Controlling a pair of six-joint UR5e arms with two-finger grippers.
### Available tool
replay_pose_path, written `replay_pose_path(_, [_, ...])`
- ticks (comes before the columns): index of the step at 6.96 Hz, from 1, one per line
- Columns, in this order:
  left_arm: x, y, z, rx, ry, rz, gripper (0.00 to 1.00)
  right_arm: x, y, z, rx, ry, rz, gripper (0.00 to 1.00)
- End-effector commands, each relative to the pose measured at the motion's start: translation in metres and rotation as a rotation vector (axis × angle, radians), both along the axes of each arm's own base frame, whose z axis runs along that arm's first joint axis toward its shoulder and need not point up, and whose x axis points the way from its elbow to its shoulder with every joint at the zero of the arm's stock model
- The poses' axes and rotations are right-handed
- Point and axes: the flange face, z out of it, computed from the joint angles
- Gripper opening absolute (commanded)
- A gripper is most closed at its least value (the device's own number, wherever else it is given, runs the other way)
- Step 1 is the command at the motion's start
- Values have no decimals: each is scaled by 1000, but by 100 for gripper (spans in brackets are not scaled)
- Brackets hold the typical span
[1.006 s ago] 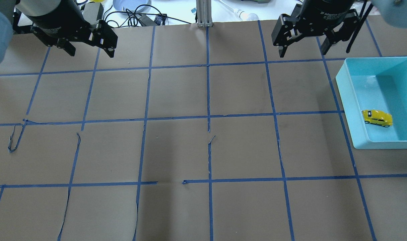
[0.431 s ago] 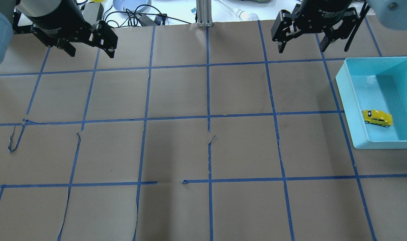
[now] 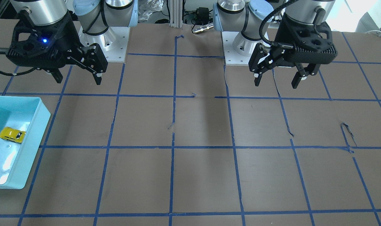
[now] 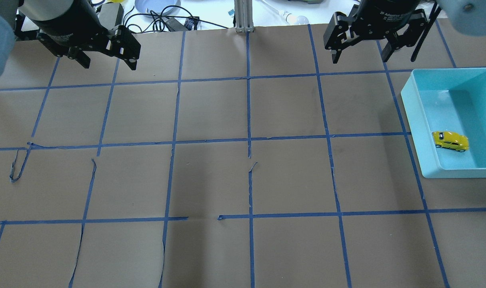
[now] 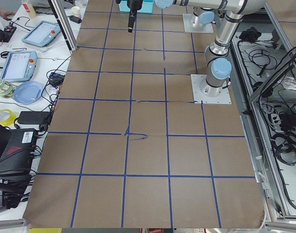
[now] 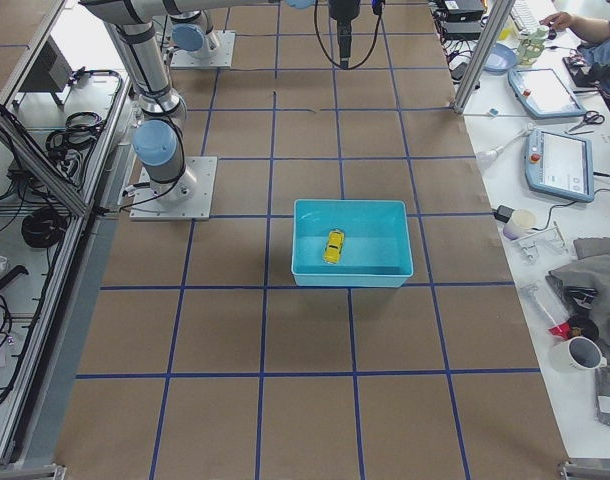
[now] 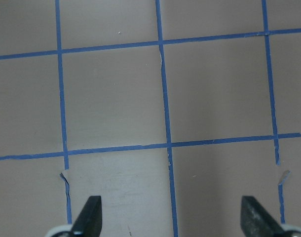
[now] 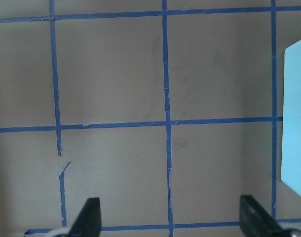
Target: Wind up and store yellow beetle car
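Yellow beetle car (image 4: 451, 141) sits on its wheels inside the teal bin (image 4: 411, 116) on the table's right, so it looks stored. Left gripper (image 4: 109, 64) and right gripper (image 4: 360, 59) hang wide apart, empty, parked up off the table; you're likely done.

Brown-papered tabletop (image 4: 211, 180) gridded with blue tape (image 4: 249, 120).
A turquoise bin (image 4: 459, 173) sits on it at the robot's right side; some tape strips are peeling.

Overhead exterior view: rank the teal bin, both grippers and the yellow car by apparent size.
1. teal bin, though the frame edge crops it.
2. left gripper and right gripper: they look alike, so no ranking; both hang nearer the camera and are partly cropped.
3. yellow beetle car, smallest by far.
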Motion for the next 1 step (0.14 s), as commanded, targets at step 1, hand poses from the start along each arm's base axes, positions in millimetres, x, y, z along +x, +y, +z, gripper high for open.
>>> replay_pose_path(1, [1, 0, -1, 3, 0, 1, 100, -1, 1, 1, -2, 0, 2, 100])
